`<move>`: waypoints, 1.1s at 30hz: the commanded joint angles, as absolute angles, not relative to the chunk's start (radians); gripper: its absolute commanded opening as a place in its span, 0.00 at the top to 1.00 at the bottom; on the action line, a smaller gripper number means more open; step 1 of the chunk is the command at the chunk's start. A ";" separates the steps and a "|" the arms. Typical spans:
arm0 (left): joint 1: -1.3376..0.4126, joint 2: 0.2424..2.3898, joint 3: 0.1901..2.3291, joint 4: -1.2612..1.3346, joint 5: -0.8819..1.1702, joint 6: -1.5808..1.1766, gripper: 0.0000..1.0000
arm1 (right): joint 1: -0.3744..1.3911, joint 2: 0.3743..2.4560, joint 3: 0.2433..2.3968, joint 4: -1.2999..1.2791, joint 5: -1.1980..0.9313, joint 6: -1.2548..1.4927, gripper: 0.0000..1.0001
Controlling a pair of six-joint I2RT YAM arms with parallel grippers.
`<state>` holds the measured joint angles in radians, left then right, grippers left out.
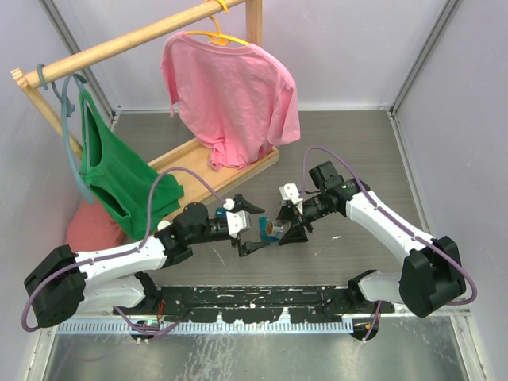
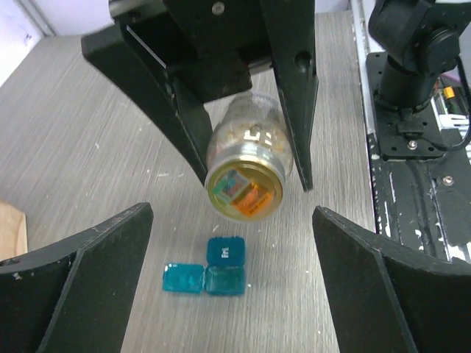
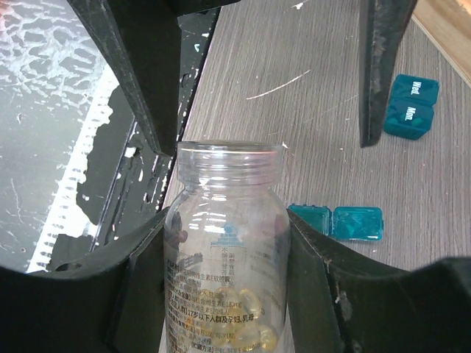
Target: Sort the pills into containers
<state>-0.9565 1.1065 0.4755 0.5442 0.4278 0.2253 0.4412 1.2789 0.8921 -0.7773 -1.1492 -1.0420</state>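
Observation:
My right gripper (image 3: 228, 220) is shut on a clear pill bottle (image 3: 224, 250) with a clear cap on its neck. Yellow pills (image 3: 246, 331) lie in its lower part. The bottle (image 2: 245, 173) hangs above the table with its mouth turned toward my left gripper (image 2: 232, 220), which is open wide just short of the mouth and empty. Below the bottle lies a teal container (image 2: 224, 254), one compartment closed and the other open with its lid (image 2: 182, 278) flipped aside. A second teal container (image 3: 412, 107) lies closed further off. From above, both grippers (image 1: 255, 228) (image 1: 290, 226) meet at the bottle (image 1: 272, 230).
A wooden clothes rack (image 1: 143, 36) stands at the back left with a pink shirt (image 1: 230, 95) and a green top (image 1: 111, 171) on hangers. Its base board (image 1: 230, 163) reaches toward the arms. A black mounting rail (image 1: 254, 298) runs along the near edge.

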 commanded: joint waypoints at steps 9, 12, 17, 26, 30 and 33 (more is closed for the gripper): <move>-0.940 1.162 0.579 0.635 0.560 0.240 0.35 | 0.442 1.274 0.930 -0.790 -1.184 -1.071 0.99; -0.940 1.171 0.583 0.631 0.561 0.236 0.37 | 0.440 1.272 0.930 -0.791 -1.184 -1.072 0.99; -0.941 1.186 0.587 0.620 0.558 0.235 0.39 | 0.439 1.272 0.930 -0.792 -1.184 -1.072 0.99; -0.940 1.198 0.596 0.626 0.556 0.222 0.51 | 0.439 1.270 0.932 -0.793 -1.184 -1.073 0.99; -0.941 1.193 0.590 0.634 0.561 0.203 0.62 | 0.440 1.270 0.931 -0.793 -1.184 -1.074 0.99; -0.941 1.173 0.570 0.655 0.552 0.142 0.70 | 0.440 1.271 0.931 -0.793 -1.183 -1.074 0.99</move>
